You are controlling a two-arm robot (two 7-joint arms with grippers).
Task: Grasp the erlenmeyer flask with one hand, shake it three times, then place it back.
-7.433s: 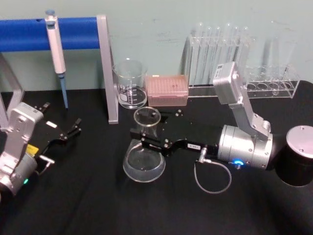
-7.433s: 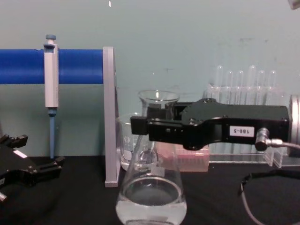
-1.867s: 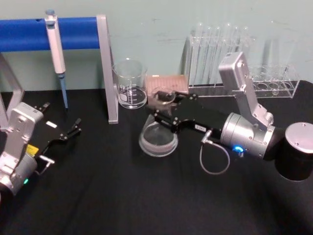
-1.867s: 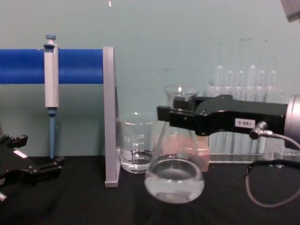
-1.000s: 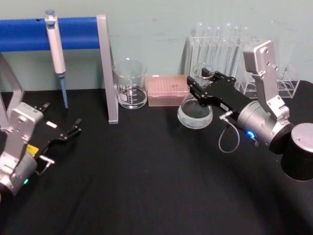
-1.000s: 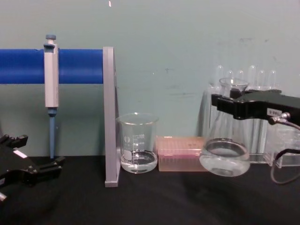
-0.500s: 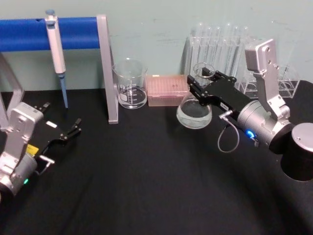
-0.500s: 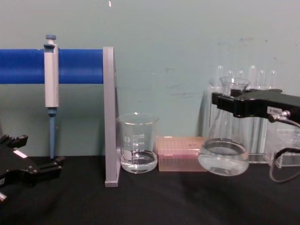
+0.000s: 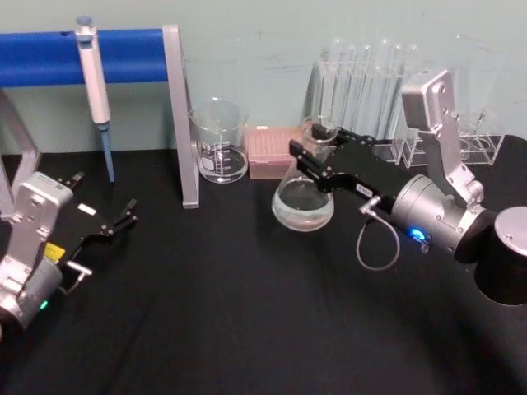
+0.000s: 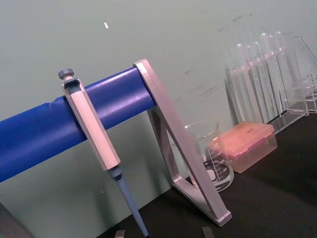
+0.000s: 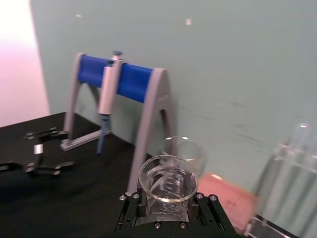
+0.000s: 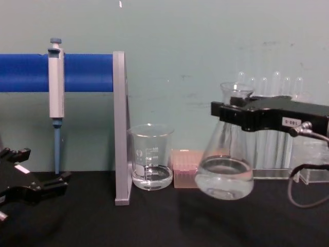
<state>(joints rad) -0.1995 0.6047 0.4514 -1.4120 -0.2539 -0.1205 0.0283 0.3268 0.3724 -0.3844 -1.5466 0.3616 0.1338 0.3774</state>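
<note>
**Gripping the flask at its neck, base lifted**

Right gripper (image 9: pixel 318 156): black, two-fingered, clenched on the narrow neck of the erlenmeyer flask (image 9: pixel 303 204). The flared rim stands just above the fingers. The clear glass cone and its wide flat base hang below them, apparently off the black cloth (image 9: pixel 214 329).

The chest view gives the side profile. It shows clear liquid pooled in the base, the rounded underside of the glass, and a small white label (image 12: pixel 288 122) with digits on the gripper body. The head view adds the silver cylindrical wrist (image 9: pixel 435 219) behind the fingers and a grey cable (image 9: pixel 372 247) looping beneath it. The right wrist view looks over the flask's open mouth, with screw-studded black fingers on either side.

Just behind the flask lies a pink ribbed box (image 9: pixel 270 153). Beside that, farther past the fingertips, stands a straight-sided glass beaker (image 9: pixel 220 144) with white markings. A clear rack of thin test tubes (image 9: pixel 362 78) rises behind the gripper body. Beyond the beaker, a grey frame with a blue bar (image 9: pixel 49 56) carries a hanging pipette (image 9: pixel 95 82).

Left gripper (image 9: pixel 111 224): well apart, low over the cloth, fingers parted, as its wrist view's two fingertips (image 10: pixel 205 230) confirm.
</note>
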